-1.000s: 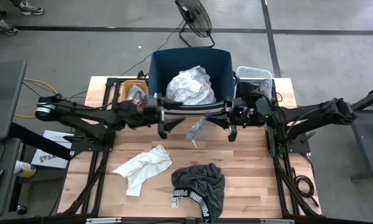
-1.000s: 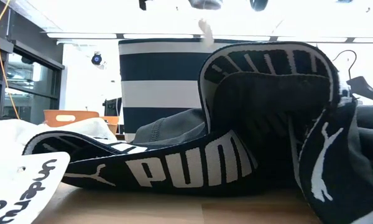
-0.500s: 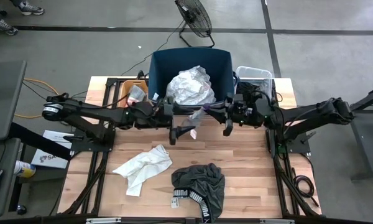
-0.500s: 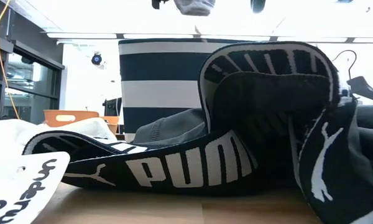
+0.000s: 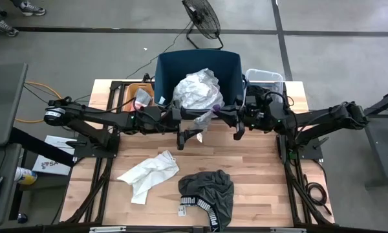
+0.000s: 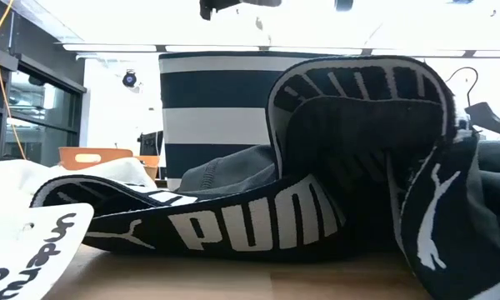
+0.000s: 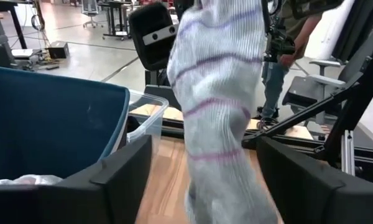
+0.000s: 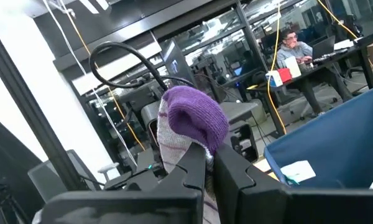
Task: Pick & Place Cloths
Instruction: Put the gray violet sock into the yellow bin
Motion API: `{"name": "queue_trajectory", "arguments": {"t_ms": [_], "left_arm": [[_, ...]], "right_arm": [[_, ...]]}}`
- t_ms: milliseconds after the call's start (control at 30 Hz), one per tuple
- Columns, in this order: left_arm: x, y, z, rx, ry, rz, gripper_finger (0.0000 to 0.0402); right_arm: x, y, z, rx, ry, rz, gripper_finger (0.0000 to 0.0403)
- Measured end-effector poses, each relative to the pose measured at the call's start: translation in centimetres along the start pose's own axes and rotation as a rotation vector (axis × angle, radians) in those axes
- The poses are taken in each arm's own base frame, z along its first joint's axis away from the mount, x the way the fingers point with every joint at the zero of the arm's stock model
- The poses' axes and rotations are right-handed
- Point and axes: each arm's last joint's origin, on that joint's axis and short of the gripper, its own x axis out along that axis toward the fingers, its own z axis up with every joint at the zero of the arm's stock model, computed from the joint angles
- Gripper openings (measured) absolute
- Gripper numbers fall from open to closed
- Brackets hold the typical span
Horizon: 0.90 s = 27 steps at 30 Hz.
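A grey sock with purple stripes hangs in the air in front of the navy bin, between my two arms. My right gripper is shut on it near the purple toe. My left gripper is open, one finger on each side of the sock's striped leg. In the high view my left gripper faces my right gripper. A white cloth and dark grey shorts with a lettered waistband lie flat on the table. White cloths are piled in the bin. My right gripper pinches the sock between its two fingers just below the purple toe. The fingers come level from the table's right side. The toe sticks out above the fingers. The rest of the sock reaches toward my left gripper, clear of the table.
An orange tray stands left of the bin and a clear box stands right of it. In the low view the shorts' waistband fills the foreground before the striped bin. Bare wood shows at the table's right.
My left gripper has gone toward the table's right, up to the sock. My right gripper has tipped upward. The sock's free end, which hung down below my right gripper, now lies higher, between my left gripper's fingers.
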Motion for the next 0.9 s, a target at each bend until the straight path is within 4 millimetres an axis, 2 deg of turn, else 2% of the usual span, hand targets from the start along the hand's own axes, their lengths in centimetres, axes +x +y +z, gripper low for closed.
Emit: {"name": "queue_trajectory", "arguments": {"t_ms": [133,367,400,633,900], "left_arm": [[0.0,0.0,-0.01,-0.005,0.001,-0.001,0.0208],[0.0,0.0,0.0,-0.026,0.0,-0.002,0.0028],[0.0,0.0,0.0,-0.039,0.0,-0.002,0.0015],[0.0,-0.03,-0.05,-0.037,0.006,-0.012,0.0004],[0.0,-0.03,-0.06,-0.037,0.006,-0.012,0.0002]], "right_arm": [[0.0,0.0,0.02,0.0,-0.002,0.0,0.0005],[0.0,-0.06,-0.12,-0.004,0.012,-0.007,0.0005],[0.0,-0.08,-0.15,-0.005,0.015,-0.008,0.0005],[0.0,-0.02,-0.22,-0.006,0.03,0.015,0.0014],[-0.02,-0.13,-0.35,-0.011,0.043,-0.001,0.0102]]}}
